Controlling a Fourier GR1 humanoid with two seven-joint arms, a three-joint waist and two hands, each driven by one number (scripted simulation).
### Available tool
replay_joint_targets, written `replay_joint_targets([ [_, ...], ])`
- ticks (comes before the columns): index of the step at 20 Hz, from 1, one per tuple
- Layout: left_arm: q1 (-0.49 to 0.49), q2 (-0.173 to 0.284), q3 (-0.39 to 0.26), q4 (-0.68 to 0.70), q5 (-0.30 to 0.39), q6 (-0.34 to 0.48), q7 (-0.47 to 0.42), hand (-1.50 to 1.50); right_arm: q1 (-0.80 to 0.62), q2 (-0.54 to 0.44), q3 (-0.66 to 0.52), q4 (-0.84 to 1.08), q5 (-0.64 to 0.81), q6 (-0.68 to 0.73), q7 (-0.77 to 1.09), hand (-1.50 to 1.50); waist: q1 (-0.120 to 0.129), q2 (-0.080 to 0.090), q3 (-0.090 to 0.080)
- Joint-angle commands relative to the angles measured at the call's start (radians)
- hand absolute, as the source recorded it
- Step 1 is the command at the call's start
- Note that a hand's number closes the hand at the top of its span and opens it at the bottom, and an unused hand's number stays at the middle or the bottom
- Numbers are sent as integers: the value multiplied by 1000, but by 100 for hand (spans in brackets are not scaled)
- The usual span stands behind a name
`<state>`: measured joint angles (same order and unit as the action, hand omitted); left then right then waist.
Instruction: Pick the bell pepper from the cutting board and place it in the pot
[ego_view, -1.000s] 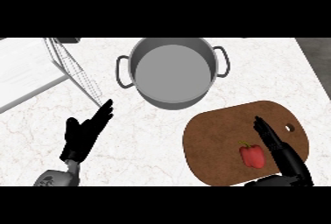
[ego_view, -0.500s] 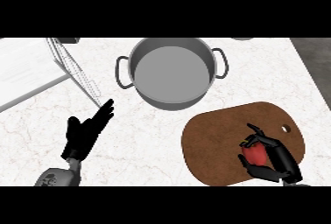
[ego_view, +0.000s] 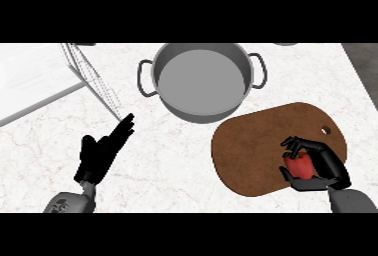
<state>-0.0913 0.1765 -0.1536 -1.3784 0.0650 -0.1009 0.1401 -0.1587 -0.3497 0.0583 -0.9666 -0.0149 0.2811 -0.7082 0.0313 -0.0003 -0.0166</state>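
Right hand: you will find the black right hand (ego_view: 319, 167) at the lower right of the head view, over the near right part of the board, its fingers and thumb curled round the pepper.
Bell pepper: the small red bell pepper (ego_view: 299, 166) sits inside that curl, over the brown oval wooden cutting board (ego_view: 251, 147); you cannot tell whether it touches the wood.
Pepper's axis: what you see of it is a little longer up and down the view than across, so its long axis runs roughly away from the robot; the fingers hide its ends, and you cannot tell which way the stem points.
Pot: the round grey metal pot (ego_view: 201, 80) with two side handles stands upright beyond the board, its near side just beside the board's far left edge.
Left hand: the black left hand (ego_view: 103, 152) rests at the lower left, fingers straight and together, pointing up and right, well apart from the board.
Counter: everything sits on the white marbled counter (ego_view: 170, 160); a wire rack (ego_view: 92, 80) shows at the upper left.
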Motion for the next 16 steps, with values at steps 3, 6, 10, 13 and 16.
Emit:
replay_joint_targets([
  [3,-58,-12,-24,0,-5,-24,8,0,-293,-164,-24,177,-10,235,45,150,94,41,24],
  [6,-61,-21,-43,-2,-19,-20,18,0,-364,-220,-34,277,14,286,-45,150,85,41,27],
  [10,-75,-15,-18,35,-5,-33,-7,0,-457,-243,-9,375,64,287,-99,150,72,41,25],
  [13,-78,-22,-14,36,-4,-24,11,0,-519,-227,13,435,109,234,-148,150,63,36,24],
  [16,-77,-35,-21,49,-23,-5,0,0,-589,-261,14,465,140,181,-189,150,53,33,22],
])
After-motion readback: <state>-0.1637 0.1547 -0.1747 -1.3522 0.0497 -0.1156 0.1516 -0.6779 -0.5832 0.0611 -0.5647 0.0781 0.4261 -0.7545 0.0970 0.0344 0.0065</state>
